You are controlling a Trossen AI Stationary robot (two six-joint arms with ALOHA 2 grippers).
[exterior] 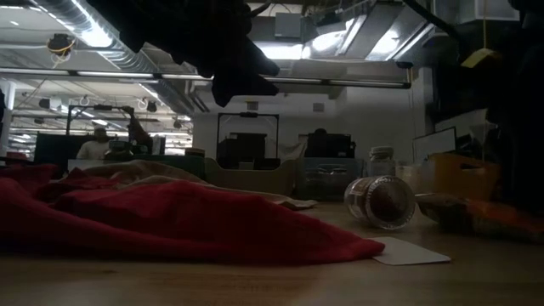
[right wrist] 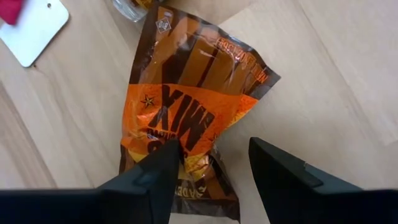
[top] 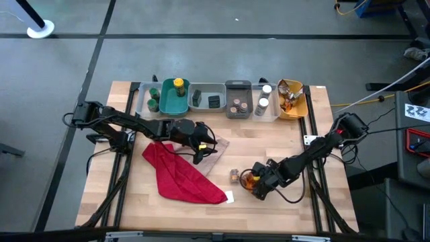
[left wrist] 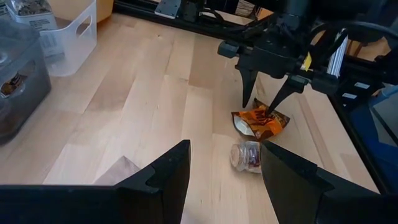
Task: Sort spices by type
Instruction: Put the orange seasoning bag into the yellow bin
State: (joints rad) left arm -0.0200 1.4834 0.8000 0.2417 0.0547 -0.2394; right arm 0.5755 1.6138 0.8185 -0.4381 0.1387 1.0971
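The right gripper was held open directly over an orange-brown packet lying flat on the bench near its front edge, toward the right side; one finger was seen over the packet's lower part. A small jar lay on its side just beside the packet. The left gripper was open above a tan cloth and a red cloth near the bench's middle. Sorted spices were kept in bins along the back edge.
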